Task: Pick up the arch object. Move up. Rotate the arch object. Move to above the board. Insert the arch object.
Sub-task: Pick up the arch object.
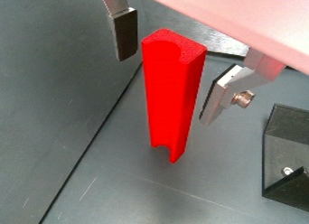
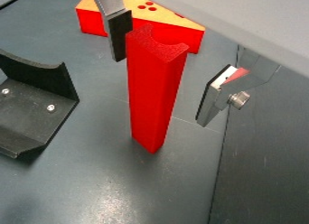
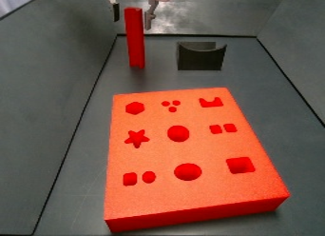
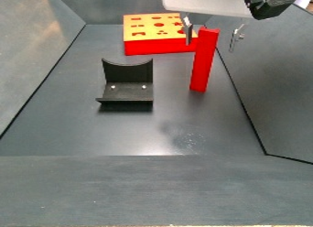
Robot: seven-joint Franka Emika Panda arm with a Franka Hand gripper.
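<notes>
Red, matte, slim: the arch (image 1: 172, 92) stands upright on the dark surface (image 4: 184, 130), base down and not yet lifted. In both wrist views its top sits between the two silver plates of the end effector (image 2: 169, 70), with one dark-padded finger (image 1: 125, 35) just beside one face and the opposite finger (image 2: 218, 94) standing clear of the other. Jaws wide, nothing gripped; a visible gap remains on at least one side.

In a side view the arch (image 3: 135, 38) is near the far wall, well apart from the board (image 3: 191, 149), which lies flat with its star, hexagon, circle, square and notched cut-outs all empty. The fixture (image 4: 124, 84) stands beside the arch, apart from it, to its right in that view.

Progress, judged: only the approach looks done. Closing on the arch is the step in hand. Lift, rotation, travel to above the board and insertion all remain.
</notes>
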